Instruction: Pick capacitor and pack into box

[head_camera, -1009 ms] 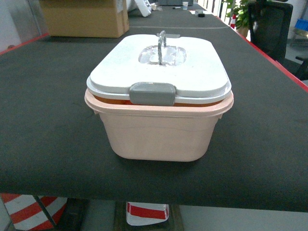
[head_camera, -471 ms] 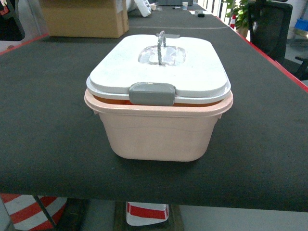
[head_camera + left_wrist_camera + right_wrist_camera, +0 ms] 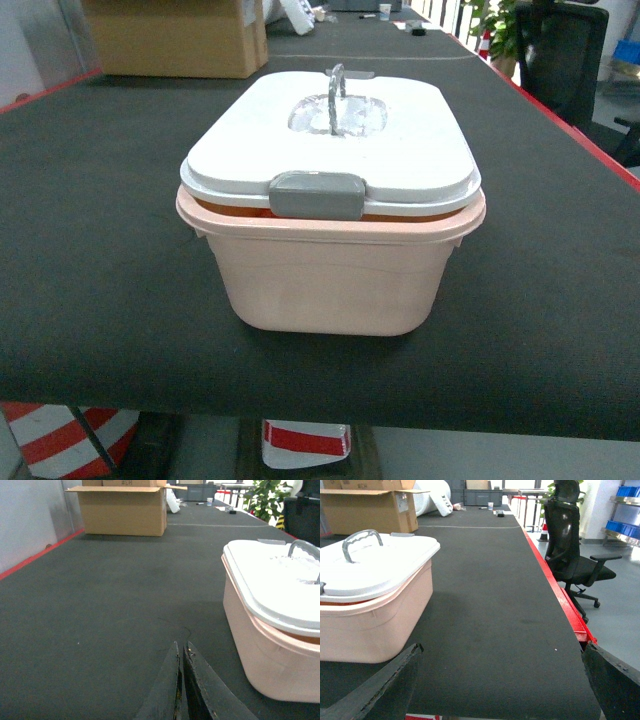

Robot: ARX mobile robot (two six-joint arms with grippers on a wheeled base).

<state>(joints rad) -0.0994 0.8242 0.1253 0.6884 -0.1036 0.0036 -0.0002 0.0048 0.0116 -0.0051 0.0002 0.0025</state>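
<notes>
The box [image 3: 330,280] is a pale peach-pink tub in the middle of the black table, near the front edge. Its white lid [image 3: 330,140] lies on top with a grey latch [image 3: 316,195] in front and a grey handle [image 3: 335,85] upright. The tub also shows in the left wrist view as the box [image 3: 265,650] at right, and in the right wrist view as the box [image 3: 370,625] at left. My left gripper [image 3: 181,647] is shut and empty, left of the box. My right gripper [image 3: 502,650] is open wide, right of the box. No capacitor is in view.
A brown cardboard carton [image 3: 175,40] stands at the back left of the table. A black office chair [image 3: 570,555] stands beyond the table's red right edge [image 3: 555,590]. Small items [image 3: 385,10] lie far back.
A dark object showed at the head view's top left corner half a second ago and is gone now. The box and lid have not moved.
</notes>
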